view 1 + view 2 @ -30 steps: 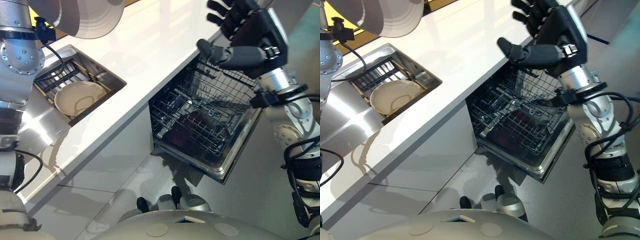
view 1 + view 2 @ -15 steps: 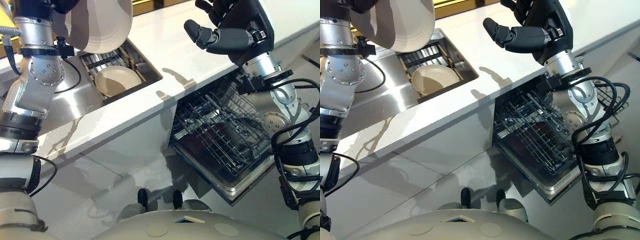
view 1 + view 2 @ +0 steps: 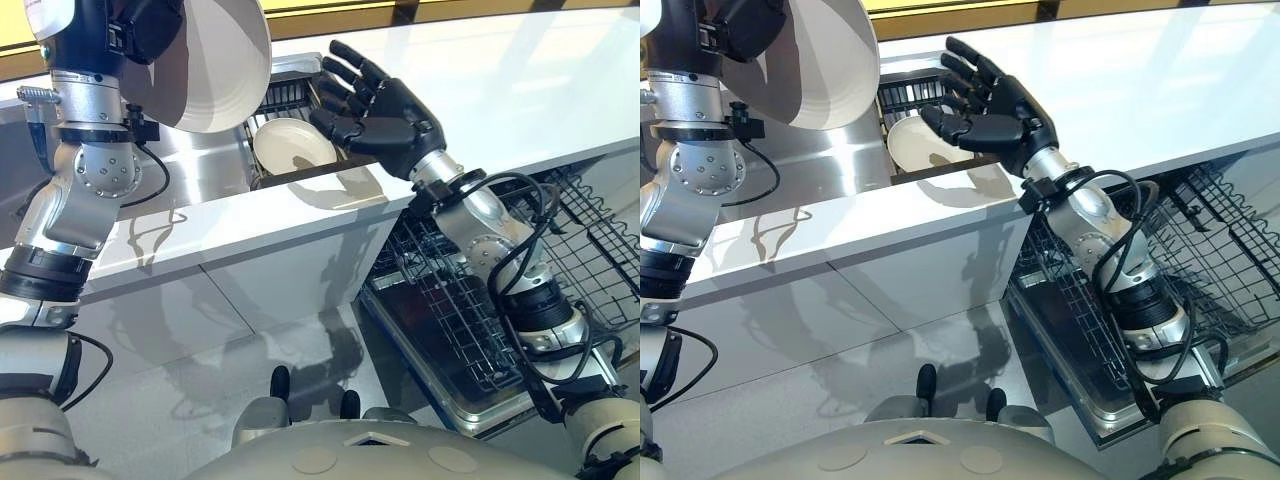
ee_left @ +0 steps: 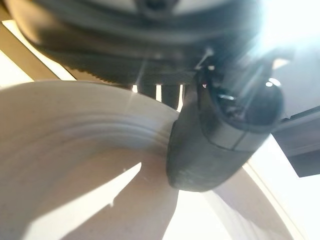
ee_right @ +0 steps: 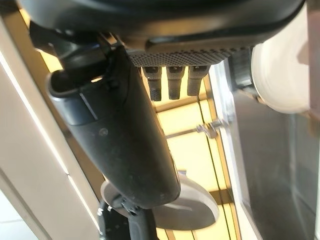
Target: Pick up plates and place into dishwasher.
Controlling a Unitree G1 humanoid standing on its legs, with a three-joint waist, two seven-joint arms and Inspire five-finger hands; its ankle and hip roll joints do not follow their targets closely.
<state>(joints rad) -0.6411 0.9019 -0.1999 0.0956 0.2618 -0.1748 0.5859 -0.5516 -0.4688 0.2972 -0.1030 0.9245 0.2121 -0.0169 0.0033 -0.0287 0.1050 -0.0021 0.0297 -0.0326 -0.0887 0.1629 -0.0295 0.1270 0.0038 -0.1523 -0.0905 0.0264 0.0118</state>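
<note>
Held plate: I see a white plate [image 3: 215, 65] lifted high over the sink, tilted almost on its edge, its hollow face turned toward the sink.
Left hand: my left hand [image 3: 148, 22] has this plate at the rim. In the left wrist view the thumb [image 4: 215, 135] presses on the inner face and the other fingers curl behind the rim.
Second plate: another white plate [image 3: 293, 148] lies flat in the sink [image 3: 285, 85], close to the sink's front edge.
Right hand: my right hand [image 3: 385, 105] hovers over the sink's right front corner, well above the second plate. It does not touch it.
Right fingers: they are straight and spread wide and the thumb stands out to the side. They hold nothing.
Counter: the white counter [image 3: 500, 90] runs from the sink to the right. Its front edge passes under my right forearm.
Dishwasher: the dishwasher [image 3: 480, 405] stands open under the counter's front edge, at the right, with the door folded down.
Rack: the wire rack [image 3: 590, 250] is pulled out over the door, well apart from both plates.
Room: between the held plate and the rack are my right arm and the counter's front edge.
</note>
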